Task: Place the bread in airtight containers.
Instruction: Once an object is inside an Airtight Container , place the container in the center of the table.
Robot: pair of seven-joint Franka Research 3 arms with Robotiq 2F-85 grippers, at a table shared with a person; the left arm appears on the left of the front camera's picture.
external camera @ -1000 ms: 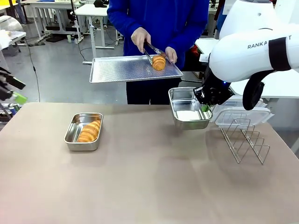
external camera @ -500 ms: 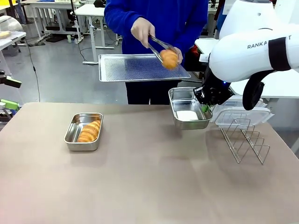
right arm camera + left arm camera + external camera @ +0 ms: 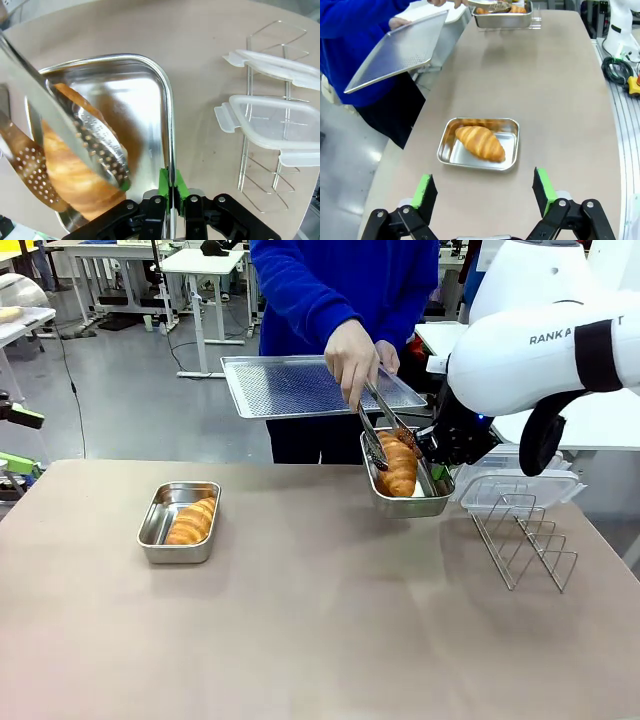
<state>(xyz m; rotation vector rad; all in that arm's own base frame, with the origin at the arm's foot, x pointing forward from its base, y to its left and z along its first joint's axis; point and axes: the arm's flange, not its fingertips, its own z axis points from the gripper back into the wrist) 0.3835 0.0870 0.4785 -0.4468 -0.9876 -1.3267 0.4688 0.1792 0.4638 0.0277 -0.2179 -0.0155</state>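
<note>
My right gripper [image 3: 437, 469] is shut on the right rim of a steel container [image 3: 405, 506] and holds it just above the table. A person's hand lowers a croissant [image 3: 398, 467] into it with metal tongs [image 3: 372, 425]. In the right wrist view the green pads [image 3: 176, 184] pinch the rim of the container [image 3: 135, 95], and the tongs [image 3: 87, 142] clasp the croissant [image 3: 75, 177] inside. A second container [image 3: 175, 552] with a croissant [image 3: 192, 521] rests on the table at the left. My left gripper [image 3: 484, 192] hovers open well away from that container [image 3: 465, 157] and its croissant [image 3: 480, 142].
The person's other hand holds a large flat perforated tray [image 3: 300, 388] beyond the far edge. A wire rack [image 3: 525, 540] stands at the right with two clear lids [image 3: 515, 486] behind it; the right wrist view shows these lids [image 3: 272, 125] over the rack.
The person lifted the croissant off the flat tray with the tongs and brought it down into the container that my right gripper holds. The tray shifted right. My right arm stayed still.
</note>
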